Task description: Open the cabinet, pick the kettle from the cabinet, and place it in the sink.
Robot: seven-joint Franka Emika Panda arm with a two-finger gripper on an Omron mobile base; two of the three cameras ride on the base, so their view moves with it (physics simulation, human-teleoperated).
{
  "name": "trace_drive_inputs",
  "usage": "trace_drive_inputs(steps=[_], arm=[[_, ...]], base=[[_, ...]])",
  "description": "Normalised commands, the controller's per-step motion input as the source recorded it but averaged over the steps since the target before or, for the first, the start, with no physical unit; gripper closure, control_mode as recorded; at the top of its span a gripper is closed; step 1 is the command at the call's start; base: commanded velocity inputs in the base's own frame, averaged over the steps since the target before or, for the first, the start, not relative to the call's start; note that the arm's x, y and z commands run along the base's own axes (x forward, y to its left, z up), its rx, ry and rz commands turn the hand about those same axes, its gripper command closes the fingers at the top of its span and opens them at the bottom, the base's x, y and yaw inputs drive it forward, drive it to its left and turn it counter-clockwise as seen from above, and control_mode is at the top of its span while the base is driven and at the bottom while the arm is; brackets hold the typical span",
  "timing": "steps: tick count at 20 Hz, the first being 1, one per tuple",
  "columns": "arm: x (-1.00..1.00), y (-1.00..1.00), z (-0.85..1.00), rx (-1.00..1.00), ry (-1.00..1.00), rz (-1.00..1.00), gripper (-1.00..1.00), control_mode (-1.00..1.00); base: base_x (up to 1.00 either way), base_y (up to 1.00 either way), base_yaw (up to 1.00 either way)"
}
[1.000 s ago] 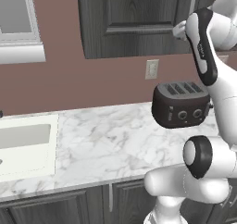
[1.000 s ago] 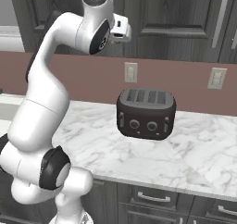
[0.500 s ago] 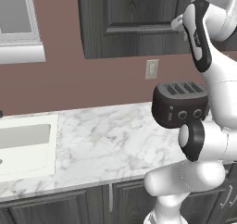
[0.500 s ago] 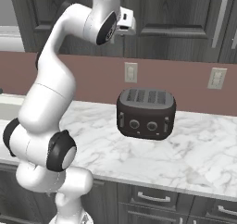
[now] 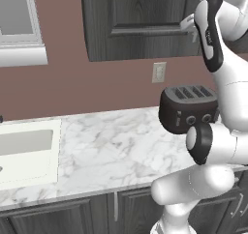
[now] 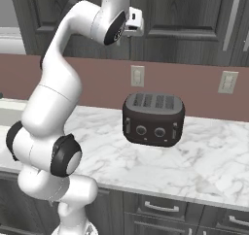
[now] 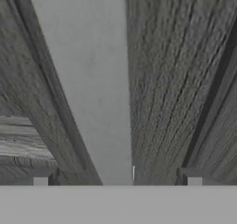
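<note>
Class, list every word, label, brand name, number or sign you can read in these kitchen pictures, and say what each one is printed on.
None: no readable text in any view.
The toaster has knobs and buttons with no legible marking.
The wall outlets are blank plates.
The cabinet door and its silver handle are plain.
The sink and the marble counter are unmarked.

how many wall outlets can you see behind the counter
2. One wall outlet sits on the backsplash just above the toaster; the second outlet is further right on the same wall. The arm may hide more.
</note>
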Motion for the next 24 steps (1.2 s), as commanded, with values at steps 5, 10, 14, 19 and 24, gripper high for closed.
trace_drive_inputs(steps=[5,10,14,19,24], arm=[[0.30,-0.06,0.00,0.10,-0.09,0.03,-1.00,-1.00],[0.16,-0.03,0.00,0.08,-0.14,0.02,-1.00,-1.00],[0.17,0.00,0.09,0.10,-0.04,0.01,-1.00,-1.00],[0.18,0.00,0.25,0.04,0.00,0.03,-1.00,-1.00],[0.18,0.00,0.33,0.00,0.00,0.03,-1.00,-1.00]], base=[[0.00,0.00,0.00],[0.00,0.00,0.00],[0.00,0.00,0.00],[0.00,0.00,0.00],[0.00,0.00,0.00]])
